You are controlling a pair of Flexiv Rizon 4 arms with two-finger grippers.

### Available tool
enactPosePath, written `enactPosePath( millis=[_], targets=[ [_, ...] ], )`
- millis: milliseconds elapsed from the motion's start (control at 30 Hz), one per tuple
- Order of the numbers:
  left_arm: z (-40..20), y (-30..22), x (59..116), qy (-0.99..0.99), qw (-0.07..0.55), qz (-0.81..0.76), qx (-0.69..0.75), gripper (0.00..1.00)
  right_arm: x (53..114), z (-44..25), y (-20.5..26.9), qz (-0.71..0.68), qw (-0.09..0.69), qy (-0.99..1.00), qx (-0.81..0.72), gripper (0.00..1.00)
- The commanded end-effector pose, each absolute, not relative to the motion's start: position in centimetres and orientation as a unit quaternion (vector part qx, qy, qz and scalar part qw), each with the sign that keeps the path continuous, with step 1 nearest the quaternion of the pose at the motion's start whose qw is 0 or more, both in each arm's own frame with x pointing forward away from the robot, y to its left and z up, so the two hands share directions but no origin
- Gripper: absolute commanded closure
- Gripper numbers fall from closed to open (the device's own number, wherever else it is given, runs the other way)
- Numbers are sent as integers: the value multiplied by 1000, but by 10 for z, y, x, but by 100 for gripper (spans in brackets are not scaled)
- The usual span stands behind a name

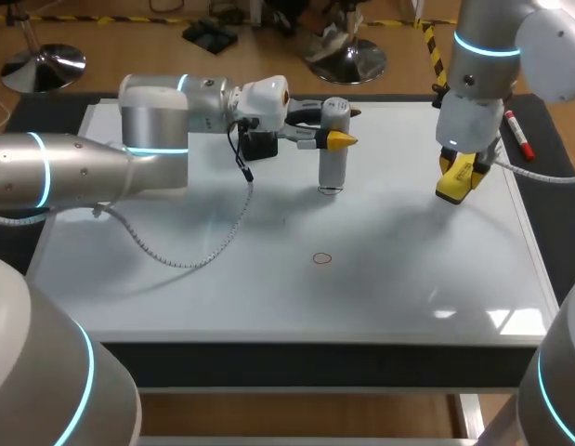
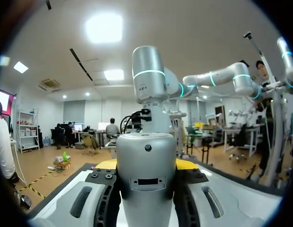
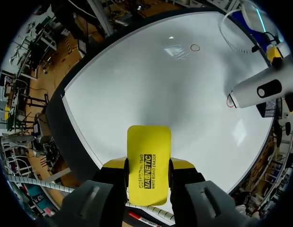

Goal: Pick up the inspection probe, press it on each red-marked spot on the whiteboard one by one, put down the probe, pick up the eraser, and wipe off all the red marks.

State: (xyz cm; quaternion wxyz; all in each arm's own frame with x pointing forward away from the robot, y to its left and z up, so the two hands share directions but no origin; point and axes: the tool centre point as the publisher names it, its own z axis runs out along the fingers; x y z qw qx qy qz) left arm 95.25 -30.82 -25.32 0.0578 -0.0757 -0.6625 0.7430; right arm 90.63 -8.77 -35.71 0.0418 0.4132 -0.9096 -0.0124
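The silver inspection probe [image 1: 334, 165] is held upright just above the whiteboard [image 1: 408, 279], its lower end over a red ring [image 1: 329, 190]. My left gripper [image 1: 336, 139] is shut on the probe's upper part; in the left wrist view the probe [image 2: 146, 175] fills the gap between the fingers [image 2: 186, 164]. A second red ring [image 1: 322, 258] lies nearer the front, also visible as a red ring [image 3: 195, 48] from the right wrist. My right gripper [image 1: 457, 175] hangs just above the board's right part, shut on the yellow eraser [image 3: 148, 163].
A red marker [image 1: 519, 133] lies by the board's far right edge. A grey cable [image 1: 213, 246] from the left arm trails over the board's left half. Bare board stretches across the front and centre.
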Motion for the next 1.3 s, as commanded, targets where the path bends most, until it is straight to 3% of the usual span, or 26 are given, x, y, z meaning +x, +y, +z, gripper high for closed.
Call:
enactPosePath(
  millis=[33, 1300],
  targets=[
    [-260, -311, 961, -660, 68, 744, -84, 100, 907, -356, -88, -11, 42, -909, 414, 100],
    [-278, -308, 968, -665, 65, 741, -73, 100, 907, -356, -88, -11, 42, -909, 414, 100]
  ],
)
